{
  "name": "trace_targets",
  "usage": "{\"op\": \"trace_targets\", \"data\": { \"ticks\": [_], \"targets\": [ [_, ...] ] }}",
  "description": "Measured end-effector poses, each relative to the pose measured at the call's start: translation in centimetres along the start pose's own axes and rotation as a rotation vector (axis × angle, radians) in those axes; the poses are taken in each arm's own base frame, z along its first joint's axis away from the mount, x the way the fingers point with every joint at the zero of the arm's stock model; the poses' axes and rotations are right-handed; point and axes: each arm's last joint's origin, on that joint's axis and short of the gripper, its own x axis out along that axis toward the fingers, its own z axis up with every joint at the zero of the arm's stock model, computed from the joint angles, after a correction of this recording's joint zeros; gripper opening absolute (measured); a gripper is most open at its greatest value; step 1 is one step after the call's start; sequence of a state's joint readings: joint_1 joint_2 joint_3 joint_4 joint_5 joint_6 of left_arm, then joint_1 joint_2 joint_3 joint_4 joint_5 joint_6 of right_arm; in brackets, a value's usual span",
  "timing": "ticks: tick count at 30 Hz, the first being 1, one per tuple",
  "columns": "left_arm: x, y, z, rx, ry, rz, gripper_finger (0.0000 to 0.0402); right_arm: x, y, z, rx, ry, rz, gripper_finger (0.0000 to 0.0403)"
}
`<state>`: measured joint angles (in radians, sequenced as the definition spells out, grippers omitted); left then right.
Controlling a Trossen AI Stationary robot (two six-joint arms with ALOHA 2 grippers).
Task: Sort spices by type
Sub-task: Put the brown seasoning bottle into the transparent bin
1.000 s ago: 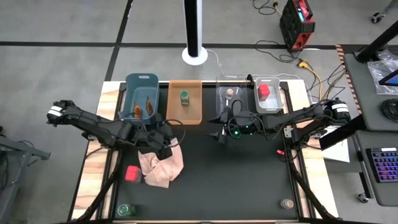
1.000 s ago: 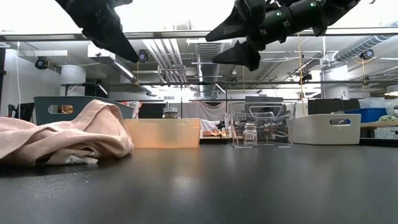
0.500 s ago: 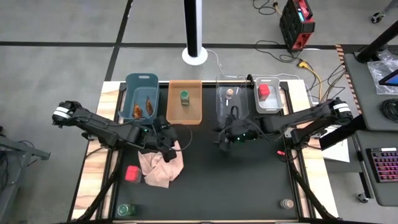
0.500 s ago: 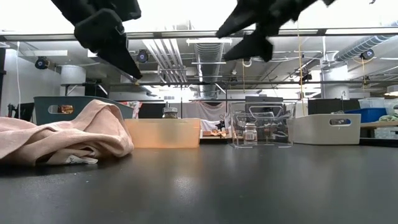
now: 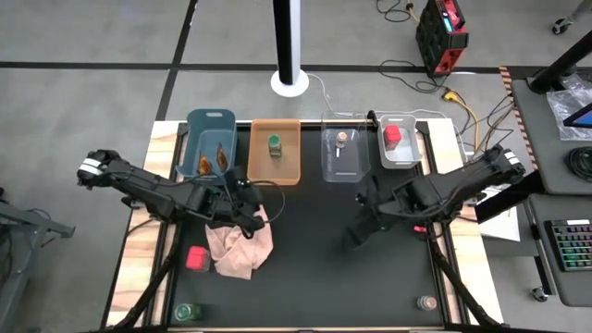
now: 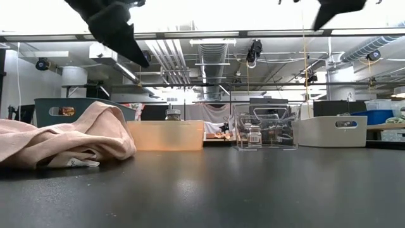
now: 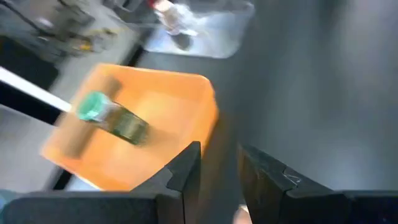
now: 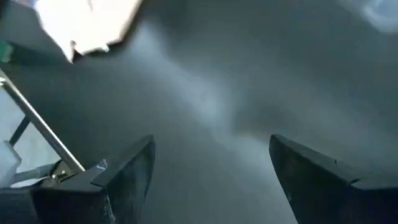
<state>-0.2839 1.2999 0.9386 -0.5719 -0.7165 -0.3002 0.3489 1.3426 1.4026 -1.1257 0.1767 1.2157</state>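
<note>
Spices lie in four bins along the far edge: orange-brown packets (image 5: pixel 213 163) in the blue bin (image 5: pixel 210 120), a green-capped jar (image 5: pixel 275 144) in the orange bin (image 5: pixel 287 171), a tan-lidded jar (image 5: pixel 341 138) in the clear bin (image 5: pixel 344 166), and a red container (image 5: pixel 392 134) in the white bin (image 5: pixel 407 159). Loose on the table are a red box (image 5: pixel 196 256), a green-capped jar (image 5: pixel 188 313) and a tan-lidded jar (image 5: pixel 426 302). My left gripper (image 7: pixel 219 180) hovers over the pink cloth's far edge, fingers slightly apart, holding nothing. My right gripper (image 8: pixel 211 180) hangs wide open over bare table.
The pink cloth (image 5: pixel 239 248) lies crumpled left of centre, with the red box beside its left edge. The dark mat (image 5: pixel 370 287) is bare between the cloth and the right rail. Both grippers stand high above the table in the low view.
My right gripper has risen from in front of the clear bin and swung toward the table's near edge and a little right, turning at the wrist; in the low view it has climbed almost out of the top. It stays open. The cloth and spices have not moved.
</note>
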Motion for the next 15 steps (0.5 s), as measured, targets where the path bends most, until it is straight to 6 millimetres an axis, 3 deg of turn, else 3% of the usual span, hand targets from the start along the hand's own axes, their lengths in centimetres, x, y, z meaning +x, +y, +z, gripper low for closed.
{"op": "trace_targets", "data": {
  "ticks": [9,15],
  "targets": [
    [-2.0,-0.5,0.1,0.031,-0.142,0.208,0.0089,1.0,0.7,-4.3,0.249,0.324,-0.077,0.0291],
    [-2.8,-0.9,0.0,0.056,-0.187,0.256,0.0089,2.0,2.1,-9.7,0.340,0.580,-0.234,0.0281]
  ]
}}
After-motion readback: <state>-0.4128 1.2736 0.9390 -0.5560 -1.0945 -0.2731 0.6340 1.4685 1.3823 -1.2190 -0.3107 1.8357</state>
